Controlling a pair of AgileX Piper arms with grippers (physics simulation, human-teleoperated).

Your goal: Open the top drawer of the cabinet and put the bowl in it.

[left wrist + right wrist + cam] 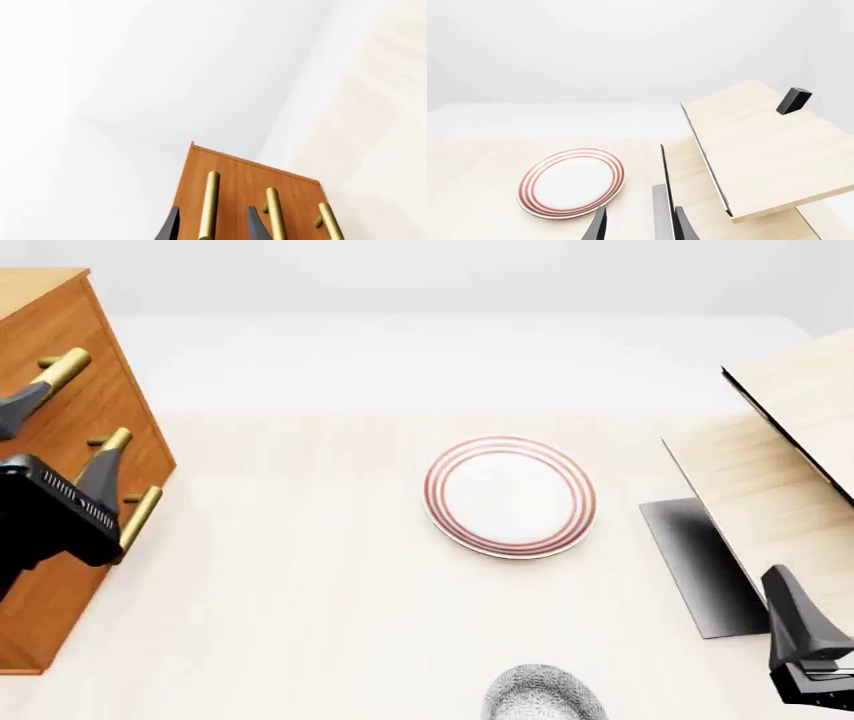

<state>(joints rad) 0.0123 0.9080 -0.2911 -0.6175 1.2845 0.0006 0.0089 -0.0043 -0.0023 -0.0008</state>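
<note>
Left gripper (209, 227) fingers stand apart, straddling the brass bar handle (209, 205) of the orange-brown wooden cabinet's (60, 470) top drawer (200, 170). Speckled white bowl (541, 695) sits near the red-ringed plate (510, 496). Right gripper (639, 226) hangs with its fingers apart.

Cabinet (67, 440): orange-brown wood with a fine straight grain, smooth, satin finish. Handles, including that of the top drawer (208, 207): brass-coloured metal bars, polished, with a soft sheen. Table (294, 580): pale wood, faint grain, matt. Plate (510, 496): white glazed ceramic look with red rings, smooth, slight gloss. Bowl (541, 695): white with dense dark speckling, so it reads as rough; true texture cannot be told. Pale box (760, 145): light unvarnished-looking wood, matt. Gripper fingers (599, 227): dark grey, matt, plastic-like.
</note>
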